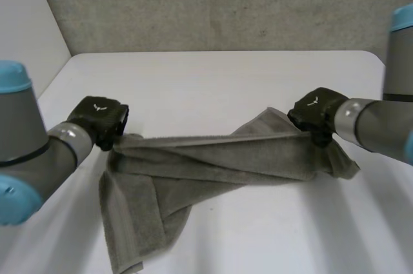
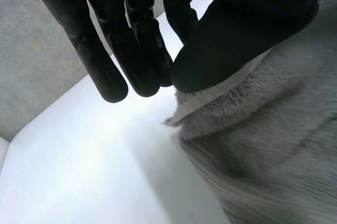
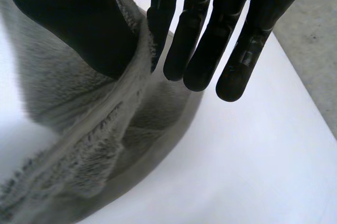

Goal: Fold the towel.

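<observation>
The left robot hand (image 1: 100, 119) at nine o'clock pinches one end of the towel (image 1: 213, 158), and the right robot hand (image 1: 316, 111) at three o'clock pinches the other. The towel stretches bunched between them over the worktop (image 1: 213, 74), a flap lying toward seven o'clock.

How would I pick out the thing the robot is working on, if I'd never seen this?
Look at the white table between the two arms. Stretched across it is a grey towel, pinched at one end by the left robot hand and at the other by the right robot hand. It is the only soft, rumpled thing there.
</observation>
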{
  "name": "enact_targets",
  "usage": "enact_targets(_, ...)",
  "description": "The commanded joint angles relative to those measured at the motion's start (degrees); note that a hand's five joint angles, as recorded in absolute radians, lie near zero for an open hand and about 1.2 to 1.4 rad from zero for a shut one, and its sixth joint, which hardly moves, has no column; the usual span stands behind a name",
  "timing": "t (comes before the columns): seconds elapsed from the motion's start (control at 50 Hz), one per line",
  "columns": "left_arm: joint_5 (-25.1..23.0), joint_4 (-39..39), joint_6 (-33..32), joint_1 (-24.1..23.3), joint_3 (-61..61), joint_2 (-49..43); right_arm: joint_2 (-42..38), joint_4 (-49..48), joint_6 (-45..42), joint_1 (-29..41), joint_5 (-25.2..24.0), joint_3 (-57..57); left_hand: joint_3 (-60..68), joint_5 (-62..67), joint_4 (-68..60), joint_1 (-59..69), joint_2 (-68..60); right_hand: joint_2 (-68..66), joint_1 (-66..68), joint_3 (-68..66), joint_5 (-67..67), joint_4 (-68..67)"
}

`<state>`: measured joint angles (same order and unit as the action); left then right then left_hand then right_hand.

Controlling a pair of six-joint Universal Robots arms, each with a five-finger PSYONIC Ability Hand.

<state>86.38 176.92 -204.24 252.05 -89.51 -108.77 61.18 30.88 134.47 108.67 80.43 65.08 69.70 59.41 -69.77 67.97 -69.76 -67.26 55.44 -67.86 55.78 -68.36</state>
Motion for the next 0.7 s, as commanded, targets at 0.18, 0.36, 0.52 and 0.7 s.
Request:
enact_targets(0.18, 0.99, 35.34, -0.19, 0.11, 23.59, -6.63, -4.87, -51.11, 10.54, 2.34, 7.63, -19.84, 10.3, 10.59, -10.23, 12.03, -10.24, -12.74, 24.56, -12.14, 14.22, -11.64)
enact_targets(0.36, 4.5, 41.7, -0.28, 0.29, 19.82, -2.32, 3.42, -60.0, 10.73, 2.43, 7.73, -7.0, 10.3, 10.59, -10.23, 12.03, -10.24, -12.74, 24.56, -12.14, 14.22, -11.64)
enact_targets(0.52, 4.59, 30.52, -0.54, 0.55, 6.92, -1.53, 5.79, -46.55, 10.29, 1.55, 2.55, 3.89, 10.3, 10.59, -10.23, 12.03, -10.24, -12.74, 24.56, -12.14, 14.22, -11.64)
enact_targets(0.7, 4.06, 24.18, -1.33, 0.55, -12.43, 0.49, 1.58, -27.81, 7.04, 1.2, 1.22, 13.4, 10.3, 10.59, -10.23, 12.03, -10.24, -12.74, 24.56, -12.14, 14.22, -11.64)
